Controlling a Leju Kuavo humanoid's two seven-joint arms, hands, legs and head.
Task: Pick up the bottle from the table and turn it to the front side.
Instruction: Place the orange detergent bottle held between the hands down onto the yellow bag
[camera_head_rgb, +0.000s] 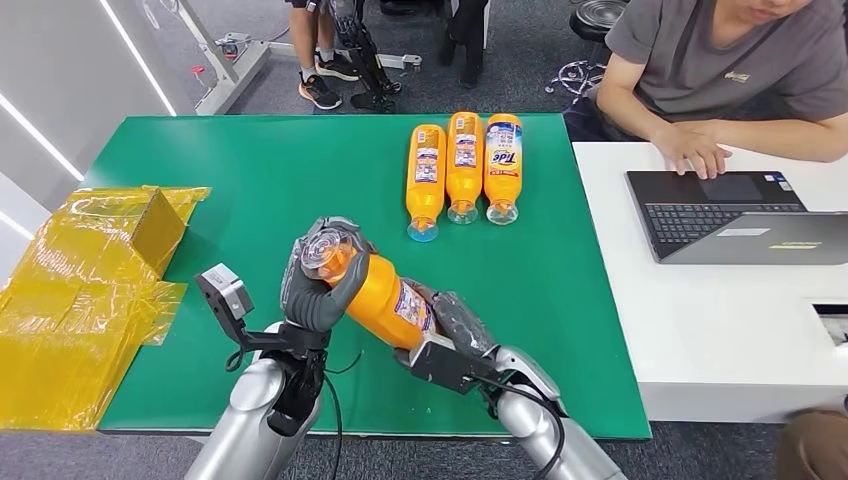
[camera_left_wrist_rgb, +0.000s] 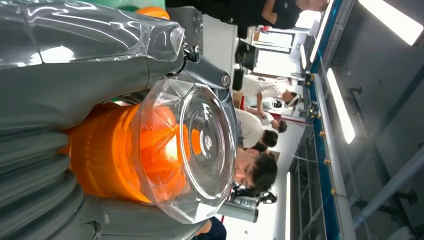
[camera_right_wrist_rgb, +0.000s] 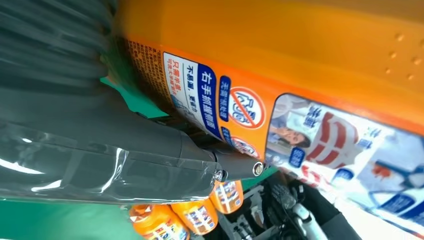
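Observation:
An orange detergent bottle (camera_head_rgb: 385, 298) with a clear cap hangs tilted above the green table (camera_head_rgb: 250, 180), held by both hands. My left hand (camera_head_rgb: 318, 280) grips its neck and cap end; the clear cap (camera_left_wrist_rgb: 192, 150) stands close up in the left wrist view with grey fingers around it. My right hand (camera_head_rgb: 452, 322) holds the bottle's base end. In the right wrist view the bottle's label (camera_right_wrist_rgb: 280, 125) with small print and a warning sign is next to my index finger.
Three more orange bottles (camera_head_rgb: 463, 165) lie side by side at the table's far middle. Yellow-wrapped boxes (camera_head_rgb: 85, 290) sit at the left edge. A person types on a laptop (camera_head_rgb: 730, 215) at the white table on the right.

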